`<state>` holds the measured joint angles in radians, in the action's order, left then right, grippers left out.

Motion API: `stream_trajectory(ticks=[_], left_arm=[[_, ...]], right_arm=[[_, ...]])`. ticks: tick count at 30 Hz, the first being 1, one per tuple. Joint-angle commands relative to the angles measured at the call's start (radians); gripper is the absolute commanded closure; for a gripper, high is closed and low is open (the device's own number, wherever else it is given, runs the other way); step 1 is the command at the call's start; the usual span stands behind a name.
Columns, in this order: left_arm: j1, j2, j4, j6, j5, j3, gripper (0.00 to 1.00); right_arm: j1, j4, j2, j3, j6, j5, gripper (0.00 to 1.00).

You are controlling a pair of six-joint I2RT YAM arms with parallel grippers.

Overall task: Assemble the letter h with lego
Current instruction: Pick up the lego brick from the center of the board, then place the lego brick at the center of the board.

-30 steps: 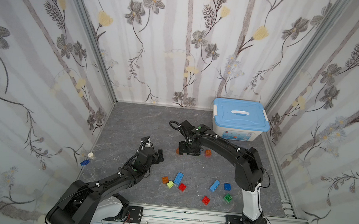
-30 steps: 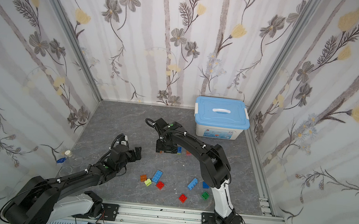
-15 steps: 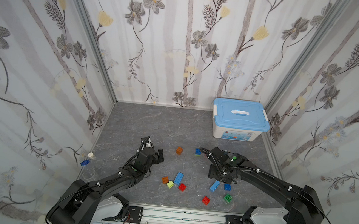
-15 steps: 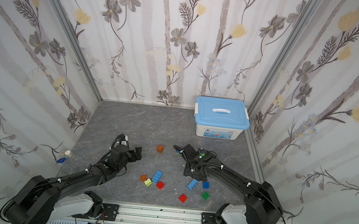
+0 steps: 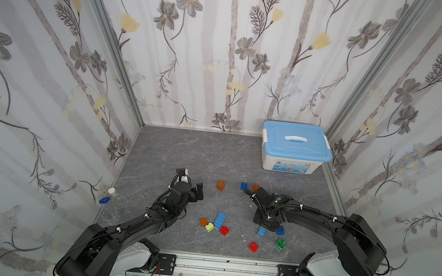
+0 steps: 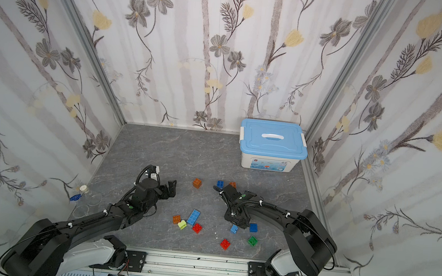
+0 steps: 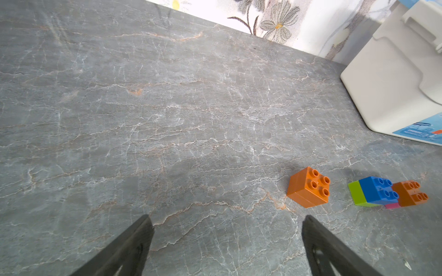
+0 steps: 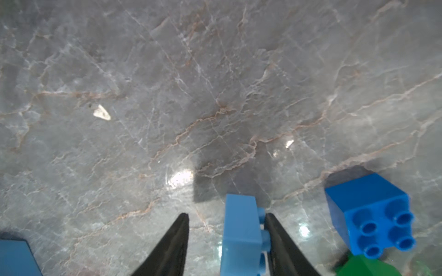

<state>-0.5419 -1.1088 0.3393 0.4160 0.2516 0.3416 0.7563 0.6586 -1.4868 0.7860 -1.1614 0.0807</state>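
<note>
Right arm (image 5: 314, 216): elbow was folded out near 4 o'clock, forearm was run low toward 9 o'clock, and the wrist was tipped down at the grey floor (image 5: 212, 154). The right gripper (image 8: 226, 215) was seen partly apart around a light-blue brick (image 8: 239, 229) lying on its side at 4 o'clock. One finger (image 8: 279, 239) was pressed to its studs, and a gap was left at the other. A dark-blue brick (image 8: 370, 215) was noted just beside.

Left arm (image 5: 151, 217): it was stretched low from 7 o'clock toward the middle. The left gripper (image 7: 227, 218) was spread wide over bare floor, and an orange brick (image 7: 308, 186) was left untouched at its 2 o'clock.
</note>
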Motion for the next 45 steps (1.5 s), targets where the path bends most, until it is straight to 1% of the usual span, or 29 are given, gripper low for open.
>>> stream_trajectory(ticks=[1, 4, 5, 8, 10, 13, 14, 15, 17, 20, 22, 23, 25, 29, 31, 33, 34, 36, 40, 45], left_arm=[[-0.011, 0.055, 0.042, -0.028, -0.018, -0.012, 0.00], [-0.044, 0.145, 0.067, -0.080, -0.091, -0.020, 0.00], [-0.057, 0.168, 0.065, -0.094, -0.109, -0.019, 0.00], [-0.091, 0.216, 0.064, -0.086, -0.178, -0.008, 0.00], [-0.106, 0.227, 0.035, -0.058, -0.228, 0.025, 0.00], [-0.122, 0.240, -0.064, 0.003, -0.227, 0.083, 0.00], [-0.125, 0.247, -0.075, 0.010, -0.247, 0.091, 0.00], [-0.130, 0.253, -0.071, 0.008, -0.285, 0.096, 0.00], [-0.144, 0.256, -0.062, -0.009, -0.379, 0.109, 0.00], [-0.174, 0.215, -0.065, 0.002, -0.447, 0.141, 0.00], [-0.204, 0.167, -0.080, 0.052, -0.397, 0.163, 0.00], [-0.213, 0.145, -0.081, 0.080, -0.390, 0.174, 0.00], [-0.236, 0.106, -0.069, 0.084, -0.396, 0.191, 0.00], [-0.303, 0.034, -0.052, 0.048, -0.405, 0.232, 0.03], [-0.324, -0.011, -0.065, 0.045, -0.412, 0.266, 0.06], [-0.338, -0.052, -0.078, 0.053, -0.417, 0.291, 0.13], [-0.344, -0.065, -0.074, 0.066, -0.405, 0.294, 0.18], [-0.349, -0.082, -0.029, 0.097, -0.389, 0.278, 0.21], [-0.352, -0.095, -0.029, 0.114, -0.364, 0.284, 0.36], [-0.350, -0.097, -0.031, 0.121, -0.351, 0.292, 0.61]], right_arm=[[0.001, -0.047, -0.020, 0.002, -0.017, -0.008, 0.54], [0.000, -0.062, -0.024, 0.014, -0.013, -0.015, 0.67], [0.001, -0.070, -0.024, 0.023, -0.001, -0.022, 0.69], [0.002, -0.074, -0.023, 0.084, 0.090, -0.032, 0.75], [0.005, -0.065, -0.008, 0.129, 0.157, -0.010, 0.79], [0.011, -0.116, 0.049, 0.141, 0.232, -0.002, 0.79], [0.011, -0.128, 0.068, 0.140, 0.243, 0.008, 0.79], [0.010, -0.132, 0.092, 0.174, 0.246, 0.023, 0.79], [0.009, -0.149, 0.127, 0.187, 0.241, 0.037, 0.79], [0.009, -0.210, 0.163, 0.193, 0.209, 0.012, 0.79], [0.011, -0.261, 0.172, 0.193, 0.191, -0.017, 0.79], [0.011, -0.283, 0.174, 0.195, 0.181, -0.030, 0.79], [0.012, -0.315, 0.172, 0.200, 0.159, -0.040, 0.79], [0.011, -0.385, 0.159, 0.209, 0.130, -0.086, 0.79], [0.012, -0.412, 0.152, 0.215, 0.112, -0.101, 0.79], [0.014, -0.432, 0.143, 0.222, 0.101, -0.121, 0.80], [0.015, -0.438, 0.139, 0.228, 0.099, -0.132, 0.80], [0.021, -0.446, 0.134, 0.237, 0.098, -0.144, 0.80], [0.029, -0.442, 0.134, 0.250, 0.091, -0.148, 0.80], [0.035, -0.439, 0.141, 0.257, 0.094, -0.150, 0.80]])
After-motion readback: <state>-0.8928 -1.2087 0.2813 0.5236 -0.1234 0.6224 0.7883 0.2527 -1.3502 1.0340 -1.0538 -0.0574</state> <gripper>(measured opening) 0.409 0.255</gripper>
